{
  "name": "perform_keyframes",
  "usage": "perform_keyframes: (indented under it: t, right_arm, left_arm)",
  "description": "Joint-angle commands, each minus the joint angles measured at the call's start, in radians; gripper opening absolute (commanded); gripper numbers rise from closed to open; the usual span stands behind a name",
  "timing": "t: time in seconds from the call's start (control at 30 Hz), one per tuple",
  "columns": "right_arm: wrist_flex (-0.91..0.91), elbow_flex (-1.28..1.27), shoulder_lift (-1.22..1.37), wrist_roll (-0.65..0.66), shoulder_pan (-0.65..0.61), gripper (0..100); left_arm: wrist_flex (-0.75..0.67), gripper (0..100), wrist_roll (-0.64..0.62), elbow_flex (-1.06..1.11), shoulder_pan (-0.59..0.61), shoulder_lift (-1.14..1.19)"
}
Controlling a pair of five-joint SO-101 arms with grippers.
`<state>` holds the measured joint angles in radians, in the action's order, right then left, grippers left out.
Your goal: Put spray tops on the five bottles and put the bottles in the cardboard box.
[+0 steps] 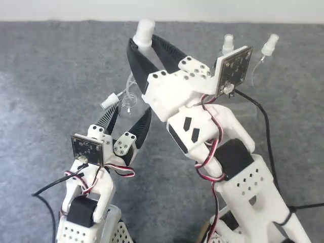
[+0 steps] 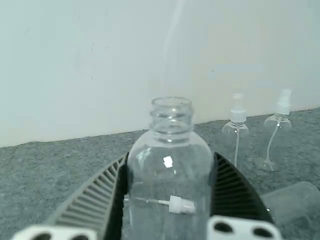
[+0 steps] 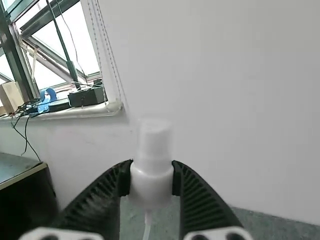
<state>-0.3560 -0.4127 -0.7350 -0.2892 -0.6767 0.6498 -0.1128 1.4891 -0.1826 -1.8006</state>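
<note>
Bottle [image 2: 170, 145], clear, neck open, stands upright between the fingers of the left gripper [image 2: 170, 167], which grips its body on both sides. Right gripper [image 3: 151, 175] is closed on a white spray top [image 3: 151, 147], tube hanging down. Two capped bottles [image 2: 236, 132] stand side by side on the grey mat [image 1: 45, 76] near the wall. A loose spray top [image 1: 109, 101] lies just beside the held bottle.

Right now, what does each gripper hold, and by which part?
The left gripper holds an uncapped clear bottle by the sides of its body, below the neck. The right gripper holds a white spray top by its collar.
</note>
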Motion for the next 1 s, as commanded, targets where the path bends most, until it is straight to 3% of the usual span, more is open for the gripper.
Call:
perform_keyframes:
  t: [0.0,0.47,0.97]
  right_arm:
    - [0.015,-0.015,-0.010,-0.005,-0.005,0.6]
    - [0.022,-0.173,0.001,-0.003,-0.087,0.6]
    - [0.013,-0.212,-0.010,0.034,-0.087,0.6]
  left_arm:
    - [-0.018,13,-0.012,-0.005,0.000,-0.020]
    - [-0.018,13,-0.012,-0.004,0.000,-0.020]
    - [-0.006,13,-0.012,-0.001,-0.002,-0.020]
